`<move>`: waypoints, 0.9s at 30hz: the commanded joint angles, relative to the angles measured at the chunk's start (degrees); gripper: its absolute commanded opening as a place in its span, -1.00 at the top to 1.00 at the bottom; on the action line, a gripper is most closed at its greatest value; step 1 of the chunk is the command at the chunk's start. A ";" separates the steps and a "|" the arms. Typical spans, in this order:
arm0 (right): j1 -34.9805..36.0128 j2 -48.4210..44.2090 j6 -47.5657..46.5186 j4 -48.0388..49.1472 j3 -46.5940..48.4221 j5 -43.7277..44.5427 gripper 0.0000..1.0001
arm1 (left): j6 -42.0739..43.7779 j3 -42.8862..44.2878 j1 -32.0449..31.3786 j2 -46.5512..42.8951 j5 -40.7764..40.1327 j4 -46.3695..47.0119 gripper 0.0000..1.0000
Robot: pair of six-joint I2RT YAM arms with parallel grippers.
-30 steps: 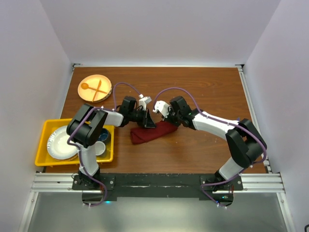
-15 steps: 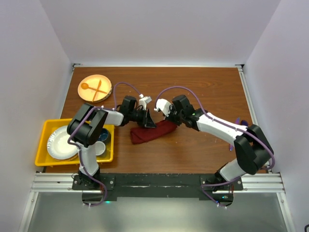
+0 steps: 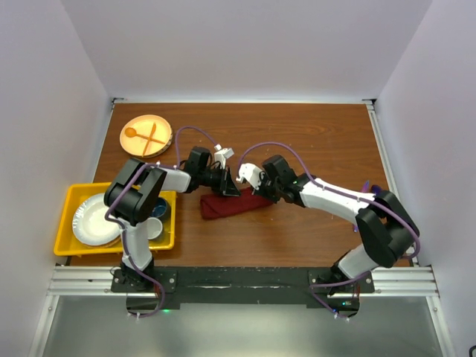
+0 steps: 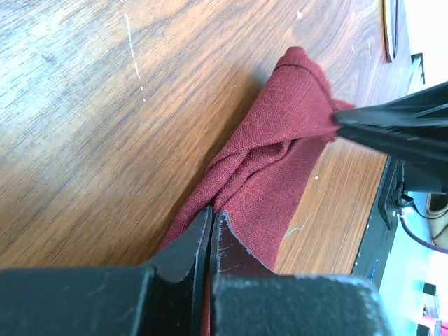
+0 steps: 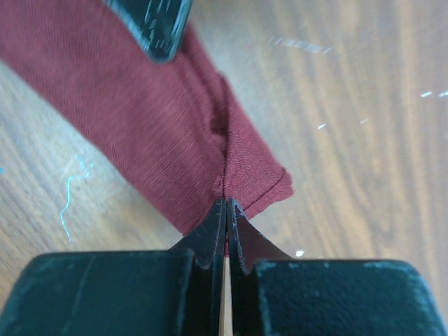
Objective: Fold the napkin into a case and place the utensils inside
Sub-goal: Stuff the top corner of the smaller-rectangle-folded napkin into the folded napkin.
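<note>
Two grippers are showing in the top view: one left gripper (image 3: 231, 191) and one right gripper (image 3: 261, 195). One maroon napkin (image 3: 229, 206) is lying at the centre of the frame. One yellow tray (image 3: 67, 195) is sitting at the left edge, holding one white plate (image 3: 91, 222) and one white cup (image 3: 152, 227). One round tan plate (image 3: 161, 126) is sitting at the upper left, carrying one orange spoon (image 3: 131, 134) and one orange fork (image 3: 153, 128). One wooden table (image 3: 312, 134) is bearing all of these.

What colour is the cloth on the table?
The napkin is plain dark red with no pattern. It shows best in the left wrist view.
</note>
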 commanded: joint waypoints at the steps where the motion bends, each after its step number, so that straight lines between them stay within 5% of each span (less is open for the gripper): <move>1: 0.51 0.47 0.84 1.52 -2.40 0.86 1.00 | 3.69 -0.46 0.58 2.99 -6.24 -4.81 1.00; 3: 0.51 1.09 1.63 2.22 -2.14 1.90 1.00 | 3.78 -0.37 0.58 3.17 -6.15 -4.81 1.00; 8: 0.25 -0.22 5.57 1.53 1.98 5.86 0.62 | 4.04 -0.02 0.58 3.43 -6.15 -5.16 1.00; 13: 0.16 -8.12 7.52 3.72 0.25 5.96 -0.12 | 4.74 0.24 0.58 3.52 -5.89 -5.51 1.00; 17: 0.24 -13.05 6.91 8.81 -3.80 4.73 -0.49 | 5.10 0.33 0.50 3.44 -5.97 -5.69 1.00; 27: 0.33 -8.06 -0.21 16.19 -8.11 3.93 -0.65 | 5.54 -0.37 0.50 3.17 -6.15 -5.42 1.00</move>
